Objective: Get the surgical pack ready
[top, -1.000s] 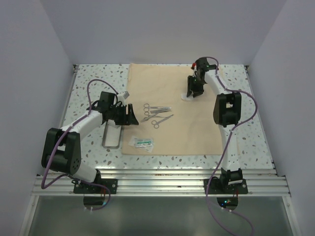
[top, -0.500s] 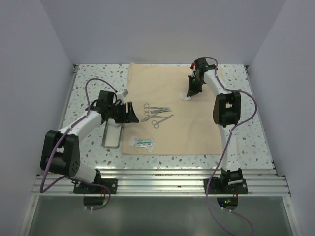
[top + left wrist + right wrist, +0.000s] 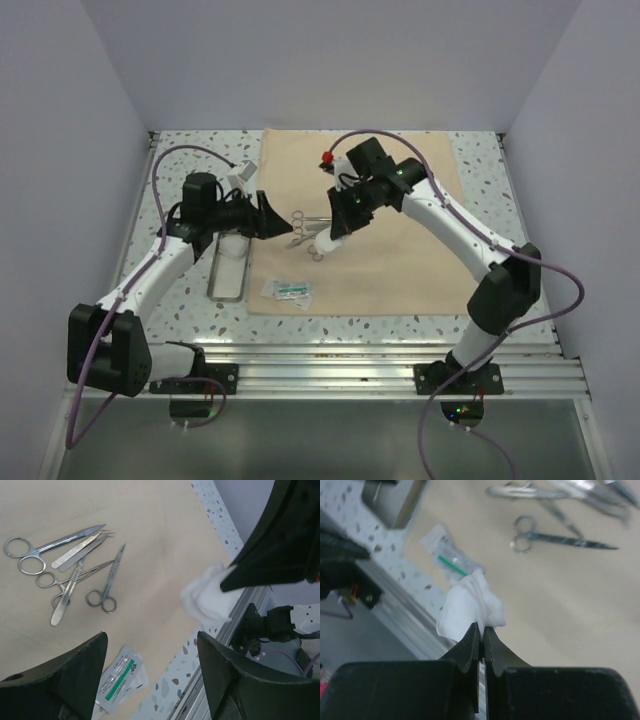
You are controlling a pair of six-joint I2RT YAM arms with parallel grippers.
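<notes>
The beige cloth (image 3: 400, 260) lies flat on the table. Several silver scissor-like instruments (image 3: 312, 226) (image 3: 70, 575) lie on its left half. My right gripper (image 3: 337, 233) (image 3: 481, 626) hangs just right of them, shut on a crumpled white gauze (image 3: 329, 244) (image 3: 470, 605) (image 3: 206, 598) that it holds above the cloth. My left gripper (image 3: 274, 221) (image 3: 150, 640) hovers open at the cloth's left edge, beside the instruments, with nothing between its fingers. The small steel tray (image 3: 228, 272) sits on the table left of the cloth, partly under the left arm.
A white packet with a green stripe (image 3: 290, 290) (image 3: 117, 677) (image 3: 451, 556) lies on the cloth's near left corner. A metal rail (image 3: 320, 350) runs along the table's near edge. White walls enclose the speckled tabletop (image 3: 500, 200).
My right gripper shut on the gauze at the cloth's far right and swung left to the instruments with it. My left arm moved farther out and its jaws opened a little wider.
</notes>
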